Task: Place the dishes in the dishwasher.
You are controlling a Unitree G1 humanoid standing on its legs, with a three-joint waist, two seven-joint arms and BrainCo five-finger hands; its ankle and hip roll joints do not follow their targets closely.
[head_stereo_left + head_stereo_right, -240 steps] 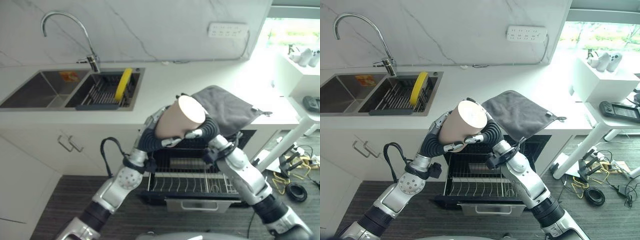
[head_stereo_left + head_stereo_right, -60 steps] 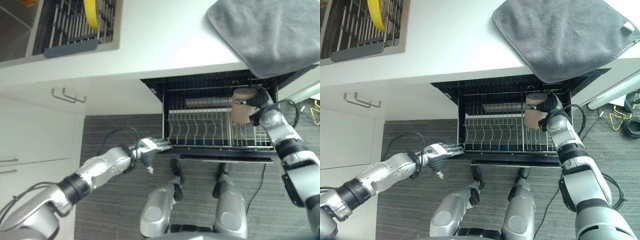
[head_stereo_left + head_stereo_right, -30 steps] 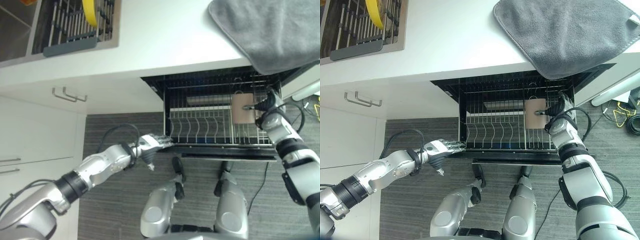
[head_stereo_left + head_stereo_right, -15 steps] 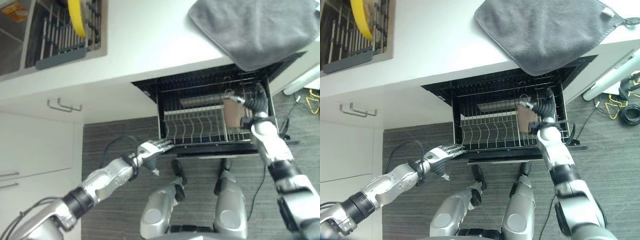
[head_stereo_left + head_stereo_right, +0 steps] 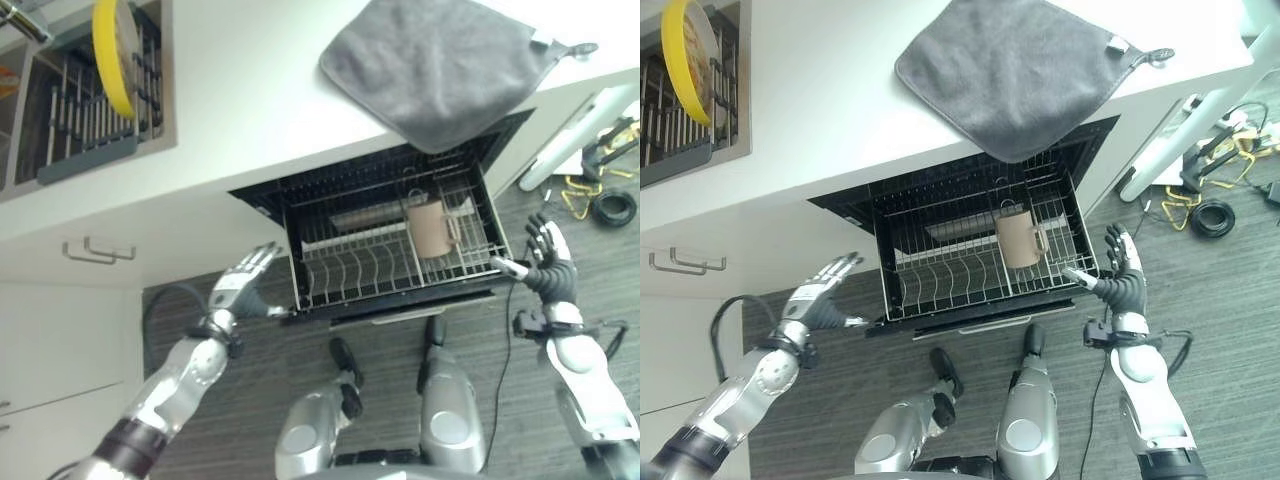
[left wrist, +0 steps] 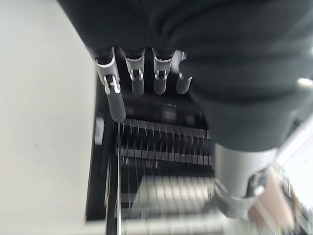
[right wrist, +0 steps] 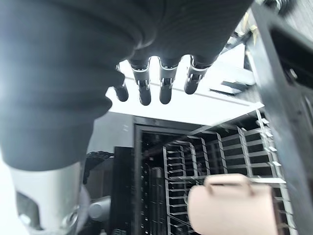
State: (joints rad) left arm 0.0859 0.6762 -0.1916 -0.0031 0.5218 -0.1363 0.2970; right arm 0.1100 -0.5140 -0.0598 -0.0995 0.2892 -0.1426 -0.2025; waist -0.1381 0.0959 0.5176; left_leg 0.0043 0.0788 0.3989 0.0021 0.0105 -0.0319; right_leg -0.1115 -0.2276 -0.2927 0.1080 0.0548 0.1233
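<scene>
A brown mug [image 5: 1018, 240] lies on its side in the pulled-out dishwasher rack [image 5: 940, 280]. Both hands, left hand [image 5: 820, 290] and right hand [image 5: 1120, 275], hover with spread fingers beside it.

A kitchen — a white counter [image 5: 240, 120] runs along the top, with a steel sink [image 5: 60, 110] sunk into its left end, where a yellow plate [image 5: 112, 55] stands upright in a drying rack [image 5: 85, 165]. A grey dish mat [image 5: 1015, 70] lies over the counter's front edge at the right. Below it a dishwasher [image 5: 975, 245] is built in — wire rack pulled out — beside white cupboards with bar handles [image 5: 95, 250]. The floor [image 5: 1200, 280] is dark wood-look plank.
</scene>
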